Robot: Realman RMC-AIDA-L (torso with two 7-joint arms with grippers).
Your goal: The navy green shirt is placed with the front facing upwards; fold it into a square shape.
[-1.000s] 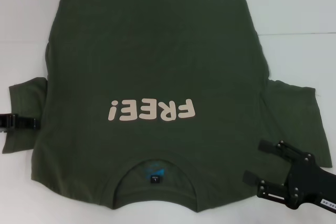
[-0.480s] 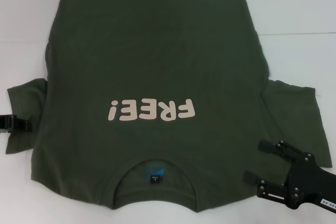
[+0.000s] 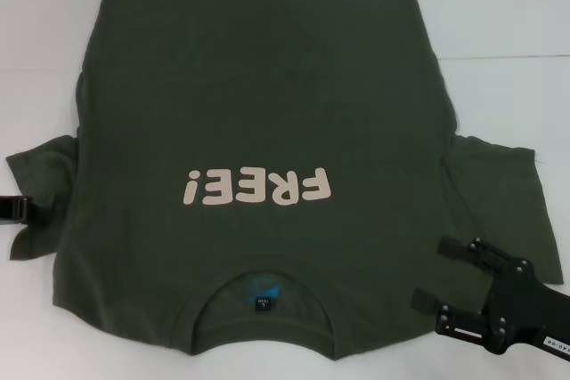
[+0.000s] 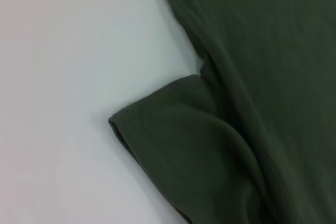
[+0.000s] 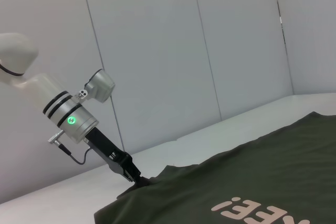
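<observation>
The navy green shirt [image 3: 258, 95] lies flat on the white table, front up, with pale "FREE!" lettering [image 3: 258, 187] and the collar with its label [image 3: 264, 300] nearest me. My left gripper [image 3: 25, 208] is at the table's left edge, shut on the hem of the shirt's left sleeve [image 3: 44, 175], which puckers around it. The right wrist view shows this gripper [image 5: 137, 180] pinching the cloth. The left wrist view shows the sleeve [image 4: 178, 145] on the table. My right gripper [image 3: 429, 271] is open, over the shirt's near right shoulder beside the right sleeve [image 3: 499, 189].
The white table [image 3: 499, 24] shows bare around the shirt on the right and far left. Pale wall panels [image 5: 236, 51] stand behind the table. My left arm [image 5: 73, 119] reaches down to the sleeve.
My left gripper has closed on the sleeve hem, so the sleeve is bunched at the grip. The right arm has not moved.
</observation>
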